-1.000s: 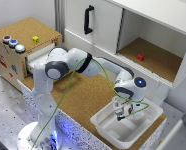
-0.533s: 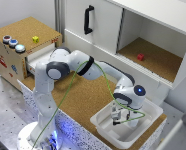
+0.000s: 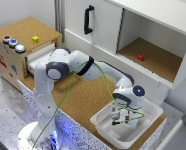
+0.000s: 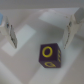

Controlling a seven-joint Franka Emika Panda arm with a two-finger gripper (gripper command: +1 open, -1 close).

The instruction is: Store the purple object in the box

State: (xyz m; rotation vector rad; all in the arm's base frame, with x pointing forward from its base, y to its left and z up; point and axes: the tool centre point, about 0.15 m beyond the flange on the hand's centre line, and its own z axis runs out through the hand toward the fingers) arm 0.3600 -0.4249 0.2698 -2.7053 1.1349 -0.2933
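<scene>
I count one small dark purple cube (image 4: 49, 55) with yellow ring markings, lying on the white floor of the one shallow white plastic tub (image 3: 148, 107), between my tool's (image 3: 120, 119) two spread, released fingers (image 4: 12, 34). Beyond the tub, one red cube (image 3: 140, 57) sits in the cabinet recess; one yellow cube (image 3: 35, 39) tops the cork-topped wooden box (image 3: 13, 55).
</scene>
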